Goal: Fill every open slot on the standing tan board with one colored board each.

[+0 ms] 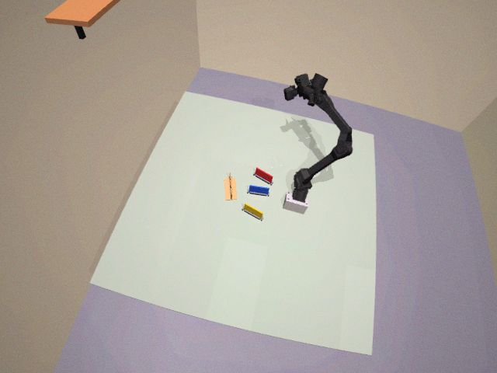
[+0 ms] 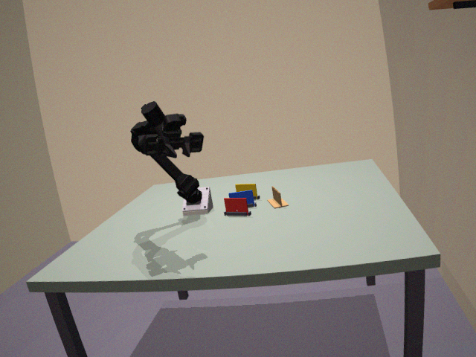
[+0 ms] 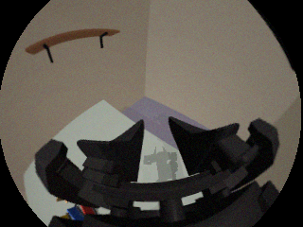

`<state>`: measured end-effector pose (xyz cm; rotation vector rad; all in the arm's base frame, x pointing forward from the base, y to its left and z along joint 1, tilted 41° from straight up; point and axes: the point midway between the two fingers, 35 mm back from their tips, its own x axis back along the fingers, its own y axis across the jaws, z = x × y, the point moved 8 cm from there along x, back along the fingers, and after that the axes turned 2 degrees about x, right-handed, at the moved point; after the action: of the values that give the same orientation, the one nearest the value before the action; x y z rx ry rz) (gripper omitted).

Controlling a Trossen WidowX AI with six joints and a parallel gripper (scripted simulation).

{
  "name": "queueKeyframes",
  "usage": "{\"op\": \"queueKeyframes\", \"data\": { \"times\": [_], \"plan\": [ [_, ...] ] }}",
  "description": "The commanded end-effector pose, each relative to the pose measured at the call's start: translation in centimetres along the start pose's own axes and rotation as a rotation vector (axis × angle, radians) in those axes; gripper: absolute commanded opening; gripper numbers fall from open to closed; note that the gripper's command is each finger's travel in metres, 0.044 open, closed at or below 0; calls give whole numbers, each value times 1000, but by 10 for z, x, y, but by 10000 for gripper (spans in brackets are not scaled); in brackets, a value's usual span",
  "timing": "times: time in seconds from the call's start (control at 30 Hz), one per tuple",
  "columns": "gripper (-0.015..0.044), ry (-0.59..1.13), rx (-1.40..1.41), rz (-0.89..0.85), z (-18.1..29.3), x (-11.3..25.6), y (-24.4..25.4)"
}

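Seen from above, three boards stand in three holders around one tan board [image 1: 227,189] [image 2: 276,195] [image 3: 62,199]: red [image 1: 263,175] [image 2: 235,205] [image 3: 87,209] at two o'clock, blue [image 1: 258,189] [image 2: 242,197] [image 3: 75,213] at three, yellow [image 1: 253,210] [image 2: 246,189] [image 3: 64,217] between four and five. The gripper [image 1: 304,98] [image 2: 179,155] [image 3: 156,120], at one o'clock, has its two fingers spread around nothing.

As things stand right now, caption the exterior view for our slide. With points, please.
Three colored boards [image 2: 236,205] wait beside a tan board [image 2: 277,196], arm raised.

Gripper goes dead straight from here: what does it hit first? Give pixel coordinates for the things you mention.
Probably the floor [image 1: 417,224] [image 2: 42,326] [image 3: 153,110] past the table [image 1: 200,241] [image 2: 326,230] [image 3: 95,128]: the wrist view shows it between the gripper's [image 1: 308,92] [image 2: 180,154] [image 3: 156,120] fingertips. The table edge runs close to that line, so depth leaves a tabletop hit possible. No colored board in line.
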<state>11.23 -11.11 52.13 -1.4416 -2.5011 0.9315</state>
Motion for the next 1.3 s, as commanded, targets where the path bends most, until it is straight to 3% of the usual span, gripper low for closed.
{"op": "queueKeyframes", "data": {
  "times": [0.0, 0.37, 0.63, 0.73, 0.97, 1.17, 1.27],
  "plan": [
    [185, 77, -51, -114, 10, -15, 29],
    [185, 404, -173, -480, 38, -24, 143],
    [185, 734, -112, -670, 62, 15, 235],
    [185, 807, -72, -689, 67, 30, 253],
    [185, 1033, 202, -639, 92, 107, 306],
    [185, 1049, 355, -550, 102, 144, 316],
    [185, 1049, 361, -546, 102, 145, 316]
  ]
}}
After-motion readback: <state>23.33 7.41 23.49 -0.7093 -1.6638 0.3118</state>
